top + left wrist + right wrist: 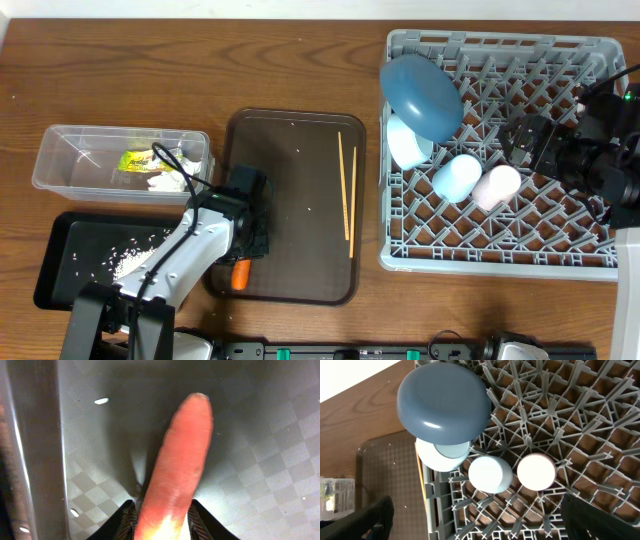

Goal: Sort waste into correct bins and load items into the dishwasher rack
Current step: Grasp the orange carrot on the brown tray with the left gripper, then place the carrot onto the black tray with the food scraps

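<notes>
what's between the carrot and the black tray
Only the brown tray's raised left rim, beside the carrot; the black tray lies just past it. The left arm hides part of that gap.

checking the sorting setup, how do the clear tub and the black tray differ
The clear tub is see-through with tall walls; the black tray is opaque and shallow. The tub holds a yellow-green wrapper and a white tissue; the tray holds scattered white rice. Both are rectangular and similar in footprint.
</notes>
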### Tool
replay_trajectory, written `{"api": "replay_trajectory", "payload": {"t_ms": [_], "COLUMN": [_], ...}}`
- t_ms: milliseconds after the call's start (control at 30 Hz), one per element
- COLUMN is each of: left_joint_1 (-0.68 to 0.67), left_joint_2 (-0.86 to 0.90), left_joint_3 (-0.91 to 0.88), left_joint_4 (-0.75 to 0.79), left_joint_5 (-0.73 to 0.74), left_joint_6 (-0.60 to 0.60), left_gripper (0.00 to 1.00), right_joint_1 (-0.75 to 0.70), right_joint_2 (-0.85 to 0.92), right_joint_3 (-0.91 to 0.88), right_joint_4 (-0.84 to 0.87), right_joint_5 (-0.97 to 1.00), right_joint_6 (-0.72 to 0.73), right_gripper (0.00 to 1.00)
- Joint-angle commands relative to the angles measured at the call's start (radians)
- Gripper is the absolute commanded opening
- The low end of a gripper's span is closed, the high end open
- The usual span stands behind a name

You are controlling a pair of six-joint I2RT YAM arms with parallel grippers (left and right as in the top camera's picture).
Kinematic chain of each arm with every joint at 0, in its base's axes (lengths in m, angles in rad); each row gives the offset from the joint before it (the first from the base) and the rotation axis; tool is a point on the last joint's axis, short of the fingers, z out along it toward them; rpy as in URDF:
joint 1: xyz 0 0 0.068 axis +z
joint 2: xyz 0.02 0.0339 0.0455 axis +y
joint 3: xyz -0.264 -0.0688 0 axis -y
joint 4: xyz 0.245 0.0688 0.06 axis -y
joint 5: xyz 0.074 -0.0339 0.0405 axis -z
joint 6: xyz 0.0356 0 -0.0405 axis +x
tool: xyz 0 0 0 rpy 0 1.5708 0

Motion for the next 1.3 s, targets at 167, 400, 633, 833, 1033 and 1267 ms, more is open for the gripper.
{"api": "replay_trajectory", "payload": {"t_ms": [167, 400, 633, 833, 1033, 1267], "left_joint_1": [0.002, 0.002, 0.016, 0.138, 0.369, 0.644], "left_joint_2": [0.043, 0.035, -0.056, -0.188, -0.246, -0.245], "left_joint_3": [-0.034, 0.037, 0.18, 0.199, 0.196, 0.161], "left_joint_4": [0.023, -0.085, -0.25, -0.291, -0.35, -0.283], "left_joint_5": [0.034, 0.034, -0.018, -0.09, -0.132, -0.144], "left_joint_6": [0.095, 0.095, 0.009, -0.135, -0.204, -0.242], "left_gripper": [0.21, 0.19, 0.12, 0.06, 0.06, 0.06], "right_joint_1": [-0.005, -0.005, -0.005, -0.005, -0.005, -0.005], "right_joint_2": [-0.001, -0.001, -0.001, -0.001, -0.001, -0.001], "right_joint_3": [0.01, 0.01, 0.01, 0.01, 0.01, 0.01], "right_joint_4": [-0.005, -0.005, -0.006, -0.005, -0.005, -0.005], "right_joint_5": [-0.007, -0.007, -0.007, -0.007, -0.007, -0.007], "right_joint_6": [0.0, 0.0, 0.001, 0.001, 0.001, 0.001], "right_gripper": [0.99, 0.99, 0.99, 0.99, 0.99, 0.99]}}
